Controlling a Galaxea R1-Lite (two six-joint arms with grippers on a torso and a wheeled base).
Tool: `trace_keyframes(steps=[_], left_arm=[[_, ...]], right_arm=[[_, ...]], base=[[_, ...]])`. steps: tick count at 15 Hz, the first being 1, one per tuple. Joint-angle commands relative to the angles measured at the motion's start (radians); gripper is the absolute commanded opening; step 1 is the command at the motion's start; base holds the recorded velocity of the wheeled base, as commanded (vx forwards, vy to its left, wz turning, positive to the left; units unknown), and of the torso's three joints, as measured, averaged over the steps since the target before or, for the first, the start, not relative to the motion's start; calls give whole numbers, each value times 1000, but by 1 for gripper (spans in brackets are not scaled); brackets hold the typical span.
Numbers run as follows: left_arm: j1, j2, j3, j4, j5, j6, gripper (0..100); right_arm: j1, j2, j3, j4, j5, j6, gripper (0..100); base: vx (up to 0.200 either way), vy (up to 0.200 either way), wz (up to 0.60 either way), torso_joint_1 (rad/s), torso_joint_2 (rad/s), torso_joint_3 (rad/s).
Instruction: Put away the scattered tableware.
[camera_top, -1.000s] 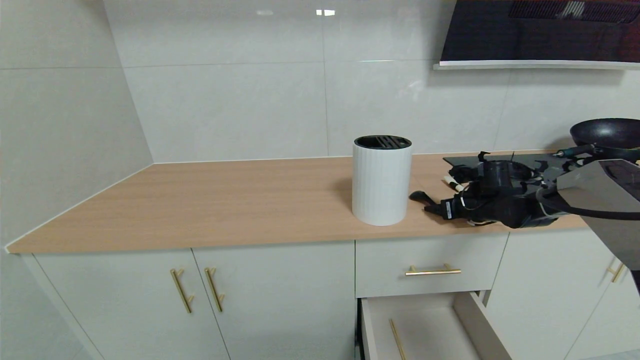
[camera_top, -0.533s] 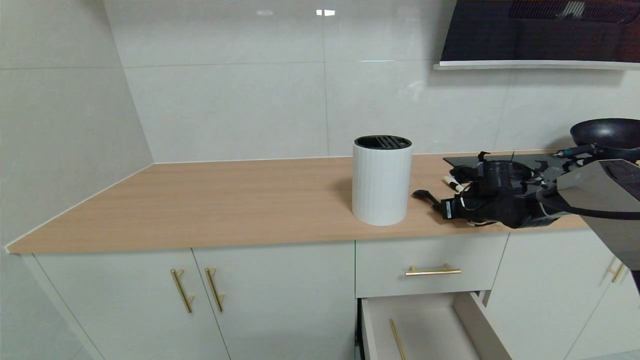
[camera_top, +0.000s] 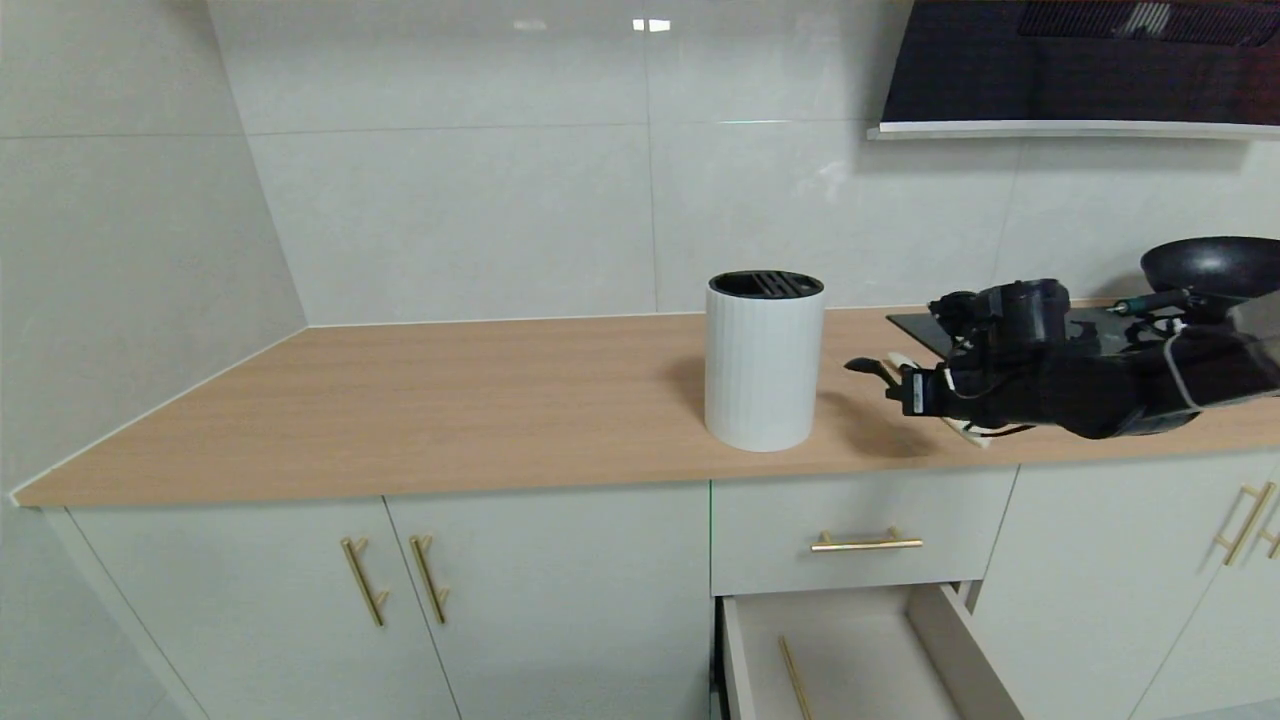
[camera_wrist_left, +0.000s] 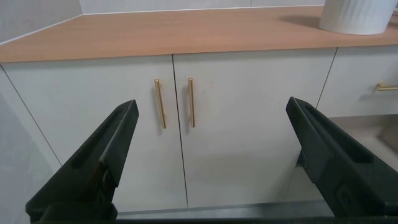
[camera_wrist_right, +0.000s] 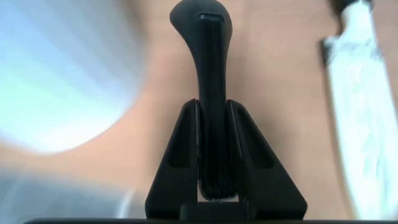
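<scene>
Up off the bench (camera_top: 450, 400) came the right arm (camera_top: 1080, 395), jaws clamped on a black-handled tool (camera_top: 866, 367) now hanging beside the white holder (camera_top: 764, 360), still below its rim; left jaws are apart.

My right arm (camera_top: 1090, 395) is matte black and bulky, thin cables looping at its wrist. My left fingers (camera_wrist_left: 99, 162) are broad black wedges.
</scene>
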Motion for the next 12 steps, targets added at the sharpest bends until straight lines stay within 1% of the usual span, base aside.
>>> trace_keyframes(steps=[1,3,6,8,10,12], left_arm=[[0,0,0,0,0,0,100],[0,0,0,0,0,0,100],[0,0,0,0,0,0,100],[-1,0,0,0,0,0,100],[0,0,0,0,0,0,100],[-1,0,0,0,0,0,100]], right_arm=[[18,-255,148,135,0,26,0],[21,-350,259,146,5,22,0],[56,-453,394,144,5,23,0],[91,-436,444,124,3,20,0],[117,-424,455,119,3,20,0],[119,-396,455,113,3,19,0]], base=[[0,0,0,0,0,0],[0,0,0,0,0,0],[0,0,0,0,0,0],[0,0,0,0,0,0],[0,0,0,0,0,0],[0,0,0,0,0,0]])
